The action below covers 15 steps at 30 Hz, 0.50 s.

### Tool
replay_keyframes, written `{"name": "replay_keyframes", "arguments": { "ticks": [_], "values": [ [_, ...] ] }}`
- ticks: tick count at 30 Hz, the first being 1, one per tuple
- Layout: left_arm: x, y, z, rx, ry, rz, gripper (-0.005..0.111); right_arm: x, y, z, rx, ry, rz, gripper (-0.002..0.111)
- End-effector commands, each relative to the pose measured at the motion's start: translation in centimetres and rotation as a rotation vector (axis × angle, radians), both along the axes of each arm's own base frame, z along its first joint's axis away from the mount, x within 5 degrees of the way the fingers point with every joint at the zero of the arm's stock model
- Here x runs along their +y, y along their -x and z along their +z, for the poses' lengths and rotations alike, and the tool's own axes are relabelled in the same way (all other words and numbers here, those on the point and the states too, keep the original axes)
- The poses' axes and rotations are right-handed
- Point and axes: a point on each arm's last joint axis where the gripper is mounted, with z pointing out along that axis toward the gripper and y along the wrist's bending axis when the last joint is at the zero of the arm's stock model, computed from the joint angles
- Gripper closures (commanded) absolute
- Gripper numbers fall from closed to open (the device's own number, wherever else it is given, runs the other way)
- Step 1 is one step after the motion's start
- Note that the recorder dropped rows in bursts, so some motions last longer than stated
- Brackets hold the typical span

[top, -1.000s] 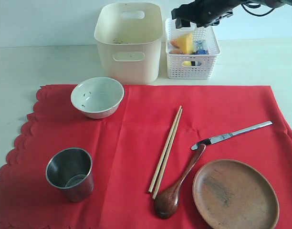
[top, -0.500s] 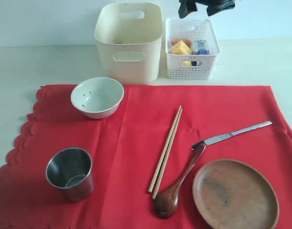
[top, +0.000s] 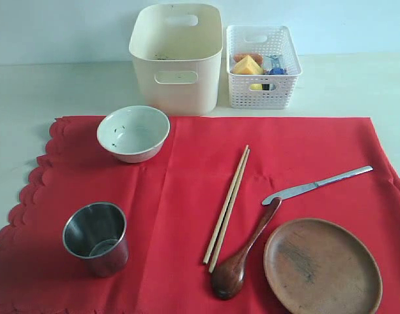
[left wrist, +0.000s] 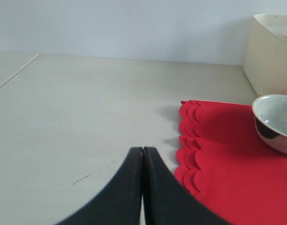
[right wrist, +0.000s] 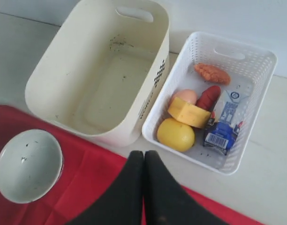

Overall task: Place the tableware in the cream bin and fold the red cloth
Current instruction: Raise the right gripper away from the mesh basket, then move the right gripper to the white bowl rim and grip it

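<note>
The red cloth (top: 180, 196) lies spread flat on the worktop (top: 56, 88), its scalloped edge to the exterior view's left, and all the tableware sits on it. The white speckled bowl (top: 133, 133) is near the far left corner and the steel cup (top: 96, 238) stands upright nearer the front. The wooden chopsticks (top: 227, 204) lie side by side in the middle. The dark wooden spoon (top: 229, 278) has its handle tip just beside the blade end of the steel knife (top: 316, 185), and the round brown wooden plate (top: 322, 266) is at the front right. Just beyond the cloth stands the cream bin (top: 177, 59) (dark specks on its floor), with a white lattice basket (top: 262, 65) of food items beside it. The left pincer (left wrist: 142, 154), fingers pressed together, hangs over bare worktop beside the scallops. The right pincer (right wrist: 144, 157), likewise together, hovers above the cloth's far edge, facing bin and basket.
</note>
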Motion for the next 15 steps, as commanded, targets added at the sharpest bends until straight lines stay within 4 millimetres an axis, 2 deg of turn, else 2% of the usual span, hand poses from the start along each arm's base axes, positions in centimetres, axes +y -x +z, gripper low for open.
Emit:
{"name": "replay_keyframes", "arguments": {
  "ticks": [1,5,11,15],
  "values": [
    [0.0,0.0,-0.1,-0.007,0.006,-0.005,0.106,0.6,2.4,-0.1,0.036,0.009,0.026,0.108],
    [0.0,0.0,-0.1,-0.007,0.006,-0.005,0.106,1.3,4.1,-1.7,0.061,0.017,0.035,0.108],
    [0.0,0.0,-0.1,-0.007,0.006,-0.005,0.106,3.4,7.0,-5.3,0.117,0.019,0.097,0.108],
    [0.0,0.0,-0.1,-0.007,0.006,-0.005,0.106,6.3,9.0,-7.7,0.144,-0.031,0.284,0.108]
  ]
}}
